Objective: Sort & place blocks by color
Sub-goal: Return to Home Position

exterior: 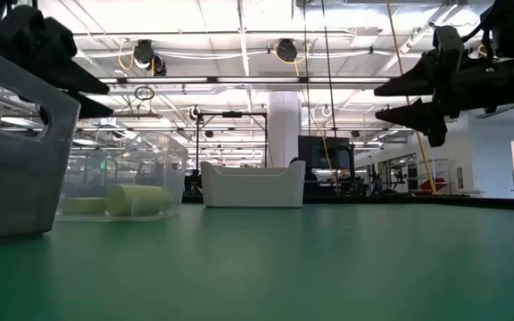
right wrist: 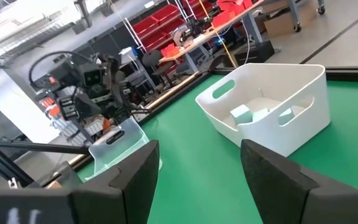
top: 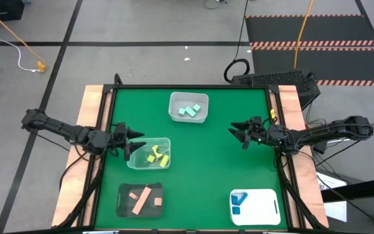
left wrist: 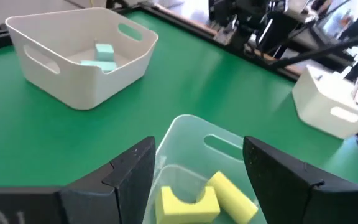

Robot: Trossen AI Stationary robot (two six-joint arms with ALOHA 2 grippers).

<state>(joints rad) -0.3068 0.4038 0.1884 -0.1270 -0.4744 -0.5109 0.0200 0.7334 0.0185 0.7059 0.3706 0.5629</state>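
Sort status, high view.
- Lower left: pink blocks (top: 140,200) in dark tray (top: 124,208).
- Lower right: blue blocks (top: 238,201) in white tray (top: 265,208).
- Mid-left: yellow blocks (top: 156,156) in clear bin (top: 138,162). Left gripper (top: 137,144) spread, empty, above its edge.
- Mid-right: right gripper (top: 237,135) spread, empty.
- Upper centre: mint blocks (top: 190,111) in white bin (top: 173,107).

All binned by colour, so sort looks done; arms only to park. Low view hides pink and blue. Left wrist and high views show a yellow pc's notch.
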